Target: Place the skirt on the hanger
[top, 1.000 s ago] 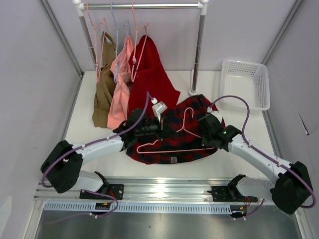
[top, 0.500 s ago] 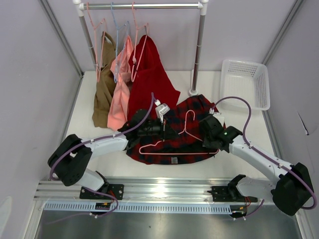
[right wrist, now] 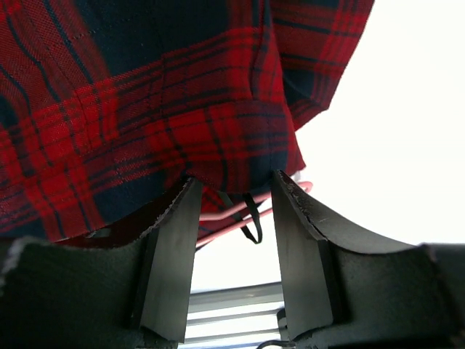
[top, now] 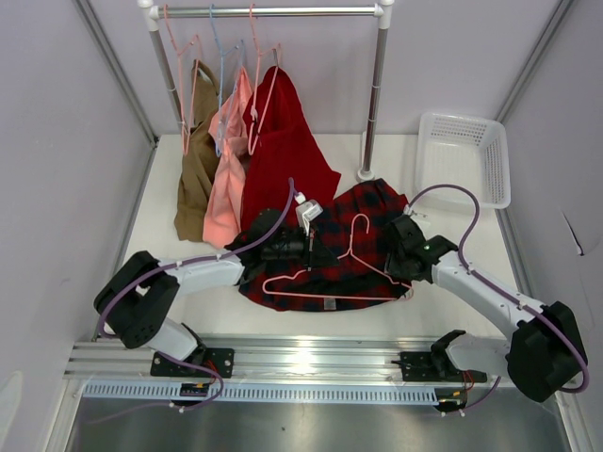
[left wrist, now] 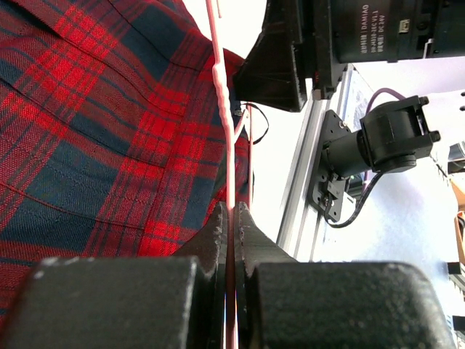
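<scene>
Note that the skirt, red and navy plaid, lies crumpled on the table. The hanger, pale-pink wire, lies across its top, hook toward the far edge.

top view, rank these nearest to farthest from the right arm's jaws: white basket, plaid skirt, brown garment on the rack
1. plaid skirt: right at the jaws, in the middle.
2. white basket: back right corner.
3. brown garment: hanging far off at the back left.
</scene>
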`<state>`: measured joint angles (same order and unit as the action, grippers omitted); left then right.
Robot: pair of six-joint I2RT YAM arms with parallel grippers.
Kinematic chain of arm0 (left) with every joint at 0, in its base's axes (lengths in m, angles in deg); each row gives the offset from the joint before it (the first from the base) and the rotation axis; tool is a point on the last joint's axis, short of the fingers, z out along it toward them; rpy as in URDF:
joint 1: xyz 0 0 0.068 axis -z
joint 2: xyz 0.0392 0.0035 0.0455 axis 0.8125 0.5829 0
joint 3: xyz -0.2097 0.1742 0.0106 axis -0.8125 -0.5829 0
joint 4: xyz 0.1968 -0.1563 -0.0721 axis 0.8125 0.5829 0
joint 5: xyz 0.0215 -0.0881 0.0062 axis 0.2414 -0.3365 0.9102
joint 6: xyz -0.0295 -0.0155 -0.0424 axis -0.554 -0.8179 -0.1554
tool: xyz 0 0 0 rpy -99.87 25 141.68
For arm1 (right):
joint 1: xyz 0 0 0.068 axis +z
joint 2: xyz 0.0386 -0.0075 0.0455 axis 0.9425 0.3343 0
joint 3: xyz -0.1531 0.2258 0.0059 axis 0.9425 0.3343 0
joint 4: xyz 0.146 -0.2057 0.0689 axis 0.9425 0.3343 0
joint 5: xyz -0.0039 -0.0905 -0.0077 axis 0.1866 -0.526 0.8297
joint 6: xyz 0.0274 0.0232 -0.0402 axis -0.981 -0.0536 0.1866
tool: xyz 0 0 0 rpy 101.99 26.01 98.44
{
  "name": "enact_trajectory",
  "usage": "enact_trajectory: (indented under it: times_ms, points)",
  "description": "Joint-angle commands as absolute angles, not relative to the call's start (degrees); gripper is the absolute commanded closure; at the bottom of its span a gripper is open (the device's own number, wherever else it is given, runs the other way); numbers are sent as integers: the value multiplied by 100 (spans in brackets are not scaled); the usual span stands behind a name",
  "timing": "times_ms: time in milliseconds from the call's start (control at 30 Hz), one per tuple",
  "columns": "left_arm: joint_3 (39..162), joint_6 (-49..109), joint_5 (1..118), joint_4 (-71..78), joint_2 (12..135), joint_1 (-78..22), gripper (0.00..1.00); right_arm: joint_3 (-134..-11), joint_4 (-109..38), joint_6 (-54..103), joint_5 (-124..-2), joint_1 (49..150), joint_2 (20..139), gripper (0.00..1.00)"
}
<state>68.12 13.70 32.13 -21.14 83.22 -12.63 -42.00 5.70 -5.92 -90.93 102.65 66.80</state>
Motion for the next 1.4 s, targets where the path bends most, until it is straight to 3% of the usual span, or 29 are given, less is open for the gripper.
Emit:
enact_trajectory:
  times_ms: [0, 567, 867, 1367]
  points:
    - [6876, 1385, 3148, -2460, 8357, -1233, 100, -4208, 258, -580, -9033, 10237, 6780, 52]
    - [7351, 1280, 3755, -2459, 8981, -768, 100, -4076, -67, -457, -8788, 9991, 5437, 47]
    - [7983, 1411, 4484, -1652, 9394, -381, 100, -3839, -675, -316, -8320, 9974, 4988, 41]
    - [8300, 1552, 4695, -1299, 9667, -91, 100, -3742, -1360, -26, -7574, 9982, 5400, 40]
